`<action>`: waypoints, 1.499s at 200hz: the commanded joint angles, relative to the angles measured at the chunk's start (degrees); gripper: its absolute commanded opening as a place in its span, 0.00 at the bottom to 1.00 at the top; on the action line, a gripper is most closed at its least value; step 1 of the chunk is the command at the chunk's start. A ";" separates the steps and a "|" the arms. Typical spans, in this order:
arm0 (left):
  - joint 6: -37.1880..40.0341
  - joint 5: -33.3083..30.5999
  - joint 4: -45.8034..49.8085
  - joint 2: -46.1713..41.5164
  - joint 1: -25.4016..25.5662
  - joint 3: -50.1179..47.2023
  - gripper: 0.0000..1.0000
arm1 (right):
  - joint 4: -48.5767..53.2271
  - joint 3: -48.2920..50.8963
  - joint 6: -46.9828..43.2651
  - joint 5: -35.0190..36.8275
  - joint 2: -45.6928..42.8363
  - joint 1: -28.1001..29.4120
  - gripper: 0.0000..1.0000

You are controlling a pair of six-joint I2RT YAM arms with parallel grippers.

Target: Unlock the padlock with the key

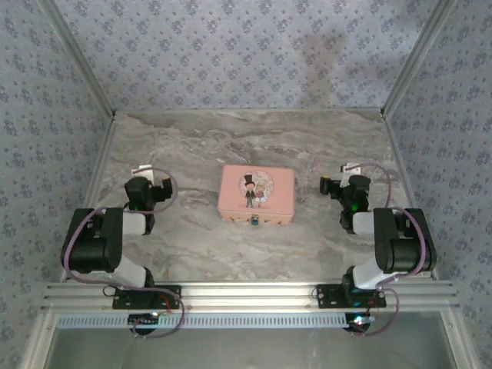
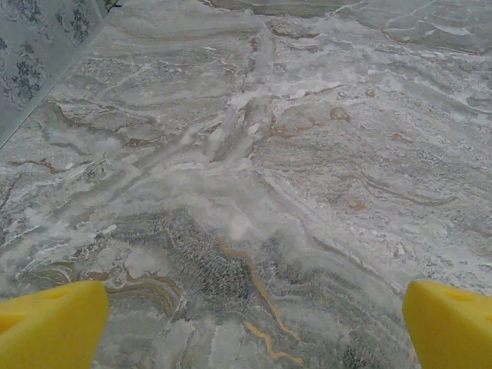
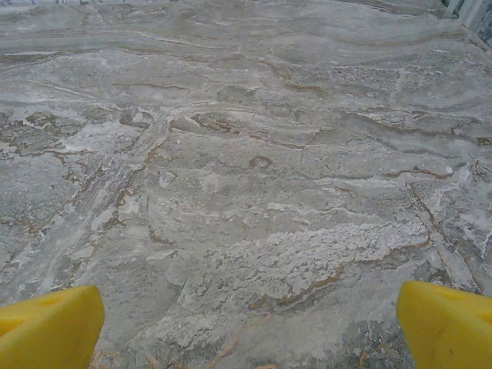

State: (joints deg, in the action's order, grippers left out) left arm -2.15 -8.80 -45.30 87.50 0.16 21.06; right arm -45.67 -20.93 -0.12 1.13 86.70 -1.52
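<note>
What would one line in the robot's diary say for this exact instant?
left gripper: open, empty | right gripper: open, empty | padlock: at near edge of pink tin, untouched | step: reach not yet begun

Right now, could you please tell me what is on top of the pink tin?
The pink tin has a cartoon couple printed on its lid, and the tiny dark padlock sits at its near edge. The lid looks shut, so whatever is inside is hidden.

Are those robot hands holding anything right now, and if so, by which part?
Nothing is held. The left gripper and right gripper both stand open over the table; the padlock sits at the near edge of the pink tin.
</note>
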 commanded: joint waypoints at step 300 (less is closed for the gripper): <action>-31.65 29.45 41.59 -9.71 -2.04 23.02 0.83 | 50.26 -19.32 35.40 -18.11 -20.68 -1.94 0.85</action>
State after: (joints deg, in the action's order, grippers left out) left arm -23.68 4.80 -13.37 75.50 -4.08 42.81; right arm -7.49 -39.13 26.85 -5.98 65.47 -5.08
